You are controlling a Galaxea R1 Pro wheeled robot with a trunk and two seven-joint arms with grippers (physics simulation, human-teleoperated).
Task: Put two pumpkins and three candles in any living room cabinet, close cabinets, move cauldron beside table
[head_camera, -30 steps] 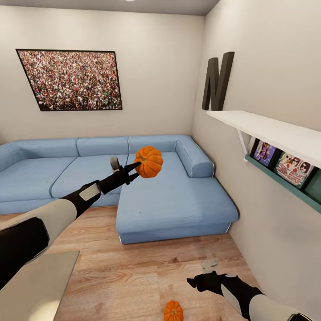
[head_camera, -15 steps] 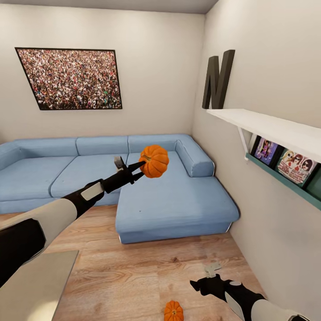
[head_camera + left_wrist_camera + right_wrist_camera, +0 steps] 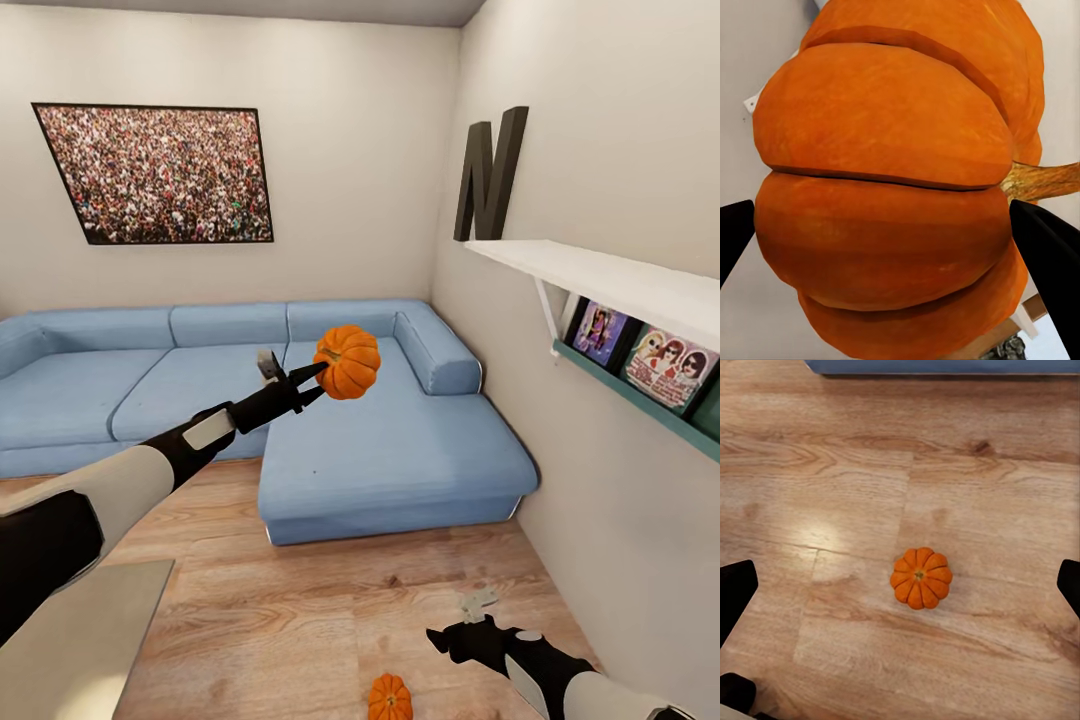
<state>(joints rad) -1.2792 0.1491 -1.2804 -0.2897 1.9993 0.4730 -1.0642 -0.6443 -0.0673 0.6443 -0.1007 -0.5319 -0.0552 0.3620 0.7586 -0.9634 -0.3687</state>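
My left gripper [image 3: 318, 372] is shut on a bright-orange ribbed pumpkin [image 3: 347, 361] and holds it in the air over the blue sofa's chaise. Up close in the left wrist view, that pumpkin [image 3: 885, 195] sits between the two black fingers [image 3: 1050, 247], its stem to one side. A second pumpkin [image 3: 389, 697] stands upright on the wood floor, just left of and below my right gripper [image 3: 440, 640]. The right gripper is open above this pumpkin [image 3: 919, 577], with its fingers [image 3: 735, 589] wide apart. The table [image 3: 70, 640] shows one glossy grey corner. Candles, cabinet and cauldron are out of view.
A blue corner sofa [image 3: 390, 450] fills the back of the room. A white wall shelf [image 3: 600, 285] with a teal rack of pictures beneath it juts out on the right, above my right arm. Bare wood floor [image 3: 300, 600] lies between sofa and table.
The left arm has carried the pumpkin a little to the right and up. The right gripper has sunk slightly toward the floor. In the last half second almost nothing has moved.
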